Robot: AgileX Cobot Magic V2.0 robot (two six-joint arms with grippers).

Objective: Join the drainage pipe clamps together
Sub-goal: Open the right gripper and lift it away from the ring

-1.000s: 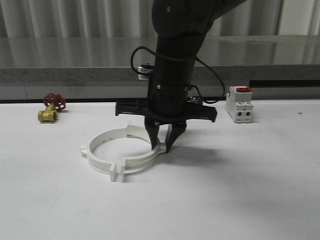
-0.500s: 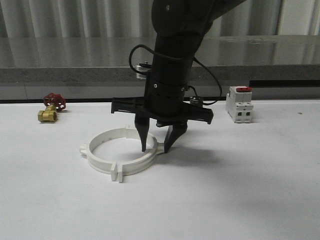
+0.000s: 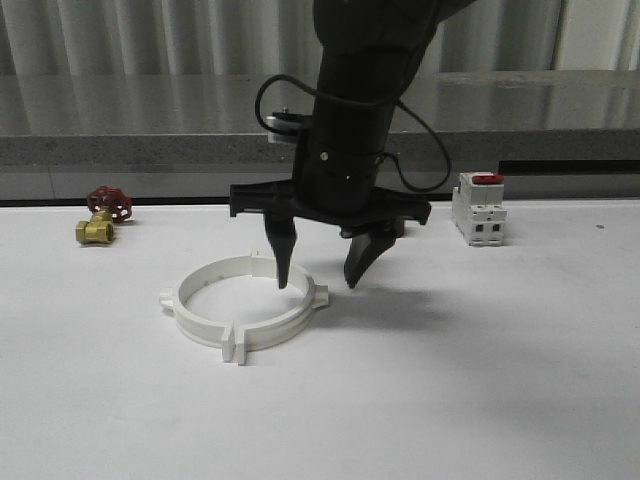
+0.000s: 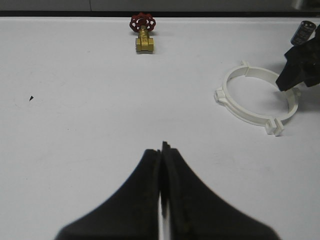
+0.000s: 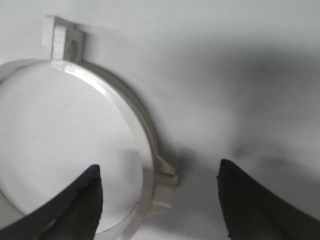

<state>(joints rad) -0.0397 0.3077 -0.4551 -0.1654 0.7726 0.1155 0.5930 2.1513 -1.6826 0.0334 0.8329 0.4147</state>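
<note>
The two white drainage pipe clamps (image 3: 240,312) lie flat on the white table, their ends meeting so they form one wide ring (image 4: 260,97) with small tabs sticking out. My right gripper (image 3: 318,268) hangs open just above the ring's right side, one finger over the inside and one outside, holding nothing. In the right wrist view the ring's rim and a tab (image 5: 162,180) sit between the two dark fingertips (image 5: 85,200). My left gripper (image 4: 161,150) is shut and empty, over bare table well away from the ring.
A brass valve with a red handwheel (image 3: 103,213) lies at the table's back left. A white blocky switch with a red top (image 3: 478,207) stands at the back right. A grey ledge runs behind the table.
My right gripper has let go of the ring's right side, opened wide and risen a little. The ring now lies flat and joined on the table.
</note>
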